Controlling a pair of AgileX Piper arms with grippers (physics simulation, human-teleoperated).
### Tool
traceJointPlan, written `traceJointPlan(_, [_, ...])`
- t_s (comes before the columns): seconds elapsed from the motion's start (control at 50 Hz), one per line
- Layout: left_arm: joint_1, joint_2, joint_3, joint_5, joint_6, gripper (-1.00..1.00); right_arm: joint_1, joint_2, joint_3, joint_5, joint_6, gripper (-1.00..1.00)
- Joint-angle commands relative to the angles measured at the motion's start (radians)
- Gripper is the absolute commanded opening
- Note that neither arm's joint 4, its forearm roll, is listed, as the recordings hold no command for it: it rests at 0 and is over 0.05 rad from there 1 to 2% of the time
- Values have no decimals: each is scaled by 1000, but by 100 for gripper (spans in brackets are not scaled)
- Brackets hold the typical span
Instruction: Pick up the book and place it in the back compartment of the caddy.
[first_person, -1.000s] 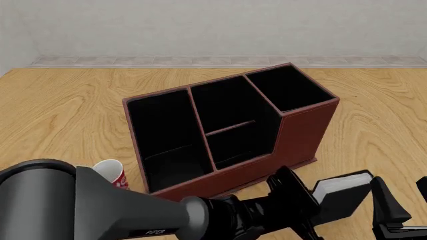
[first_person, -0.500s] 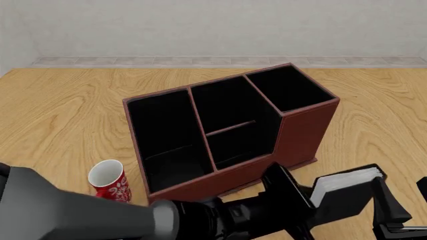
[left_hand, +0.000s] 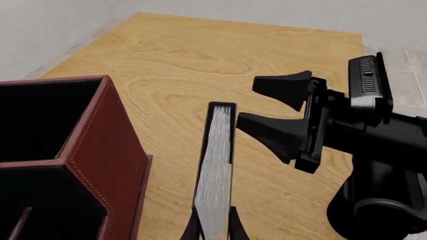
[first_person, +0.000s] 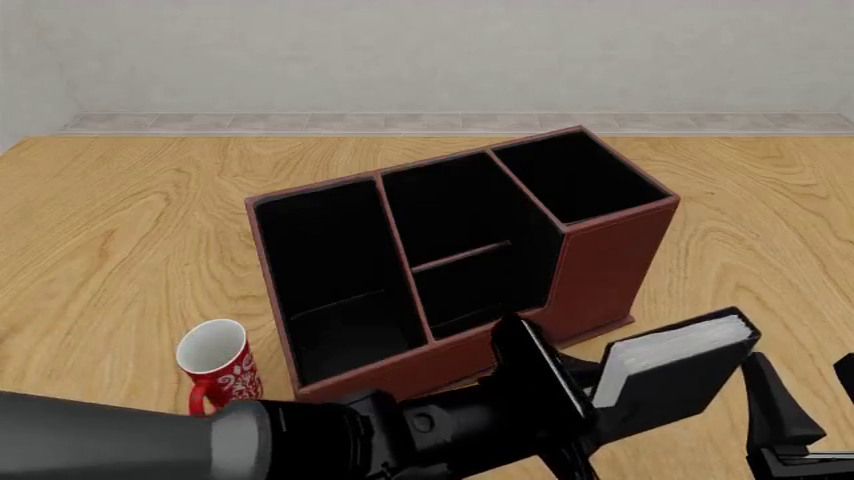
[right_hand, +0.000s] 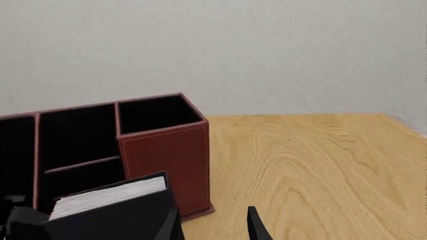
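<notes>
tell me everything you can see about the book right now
The book is a small thick hardcover with plain black covers and white page edges. The left gripper is shut on its lower end, holding it closed, tilted, page edges up, above the wooden table. It hangs just in front of the caddy, near that box's right end, not touching it. The right gripper is open beside it, with a gap between them.

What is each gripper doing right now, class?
Left gripper: closed on the book.
Right gripper: open, holding nothing.
</notes>
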Motion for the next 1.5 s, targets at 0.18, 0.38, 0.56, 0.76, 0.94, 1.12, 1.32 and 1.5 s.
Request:
traceJointPlan(0.18, [23, -74, 32, 9, 25, -100, 0, 1, 2, 0, 0, 100])
traceJointPlan(0.38, [24, -108, 70, 4, 18, -100, 0, 1, 2, -1, 0, 100])
traceJointPlan(0.56, [40, -155, 109, 0, 28, -100, 0, 1, 2, 0, 0, 100])
traceJointPlan(0.76, [63, -198, 140, -6, 30, -100, 0, 0, 2, 1, 0, 100])
traceJointPlan(0.94, [94, -229, 138, 15, 5, -100, 0, 0, 2, 1, 0, 100])
traceJointPlan(1.12, [109, -371, 128, 111, 13, -100, 0, 1, 2, 1, 0, 100])
traceJointPlan(1.32, [136, -469, 68, 272, 66, -100, 0, 0, 1, 3, 0, 100])
traceJointPlan(1.5, [194, -514, 45, 340, 72, -100, 0, 0, 1, 2, 0, 100])
